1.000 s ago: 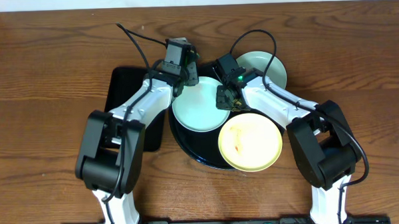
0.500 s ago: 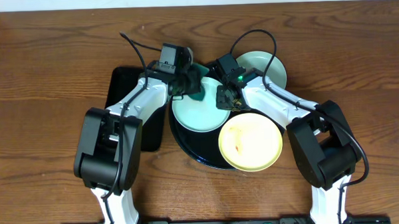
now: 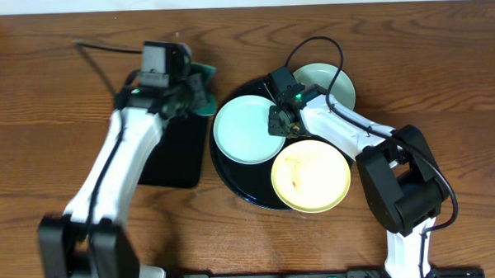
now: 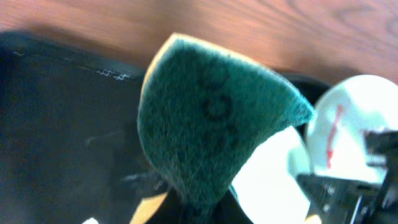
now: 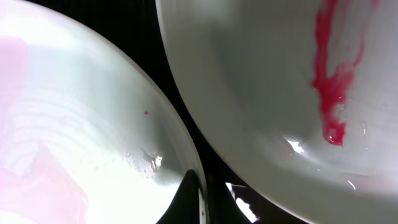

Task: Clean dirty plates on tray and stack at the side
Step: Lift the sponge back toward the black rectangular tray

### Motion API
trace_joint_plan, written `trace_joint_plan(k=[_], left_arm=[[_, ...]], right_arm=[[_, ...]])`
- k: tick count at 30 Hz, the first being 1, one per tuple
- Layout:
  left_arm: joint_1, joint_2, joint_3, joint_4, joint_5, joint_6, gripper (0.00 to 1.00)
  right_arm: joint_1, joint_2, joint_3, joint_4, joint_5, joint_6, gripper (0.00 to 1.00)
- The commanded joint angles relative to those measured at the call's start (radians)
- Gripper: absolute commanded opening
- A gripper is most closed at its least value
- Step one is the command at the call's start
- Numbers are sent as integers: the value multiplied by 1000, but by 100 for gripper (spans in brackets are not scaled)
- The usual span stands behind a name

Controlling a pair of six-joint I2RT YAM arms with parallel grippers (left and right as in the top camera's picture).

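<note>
Sponge (image 4: 211, 118), green and folded, hangs pinched in the left gripper (image 3: 188, 87) at the upper left of the overhead frame, over the far end of the rectangular tray (image 3: 178, 154). On the round tray (image 3: 232, 179) at centre lie a blue-green plate (image 3: 246, 132) and, lower right, a yellow plate (image 3: 311, 176) with a faint smear, while a red-streaked third plate (image 3: 332, 82) sits at its upper right edge. The right gripper (image 3: 278, 121) is at the blue-green plate's right rim, and its fingers are closed.
</note>
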Motion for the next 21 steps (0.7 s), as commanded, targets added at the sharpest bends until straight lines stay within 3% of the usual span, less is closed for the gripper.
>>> trace_joint_plan(k=[1, 7, 12, 16, 21], left_arm=[[27, -59, -2, -85, -105, 41, 8], [77, -60, -2, -266, -106, 45, 8], [113, -60, -2, -293, -106, 48, 8], [127, -60, -2, -288, -106, 48, 7], [127, -60, -2, -281, -106, 48, 7]], right_arm=[[16, 27, 1, 7, -77, 20, 1], [16, 26, 2, 8, -249, -57, 1], [6, -11, 4, 2, -361, -107, 1], [-2, -90, 4, -7, -346, -132, 1], [0, -214, 4, -48, -188, -133, 1]])
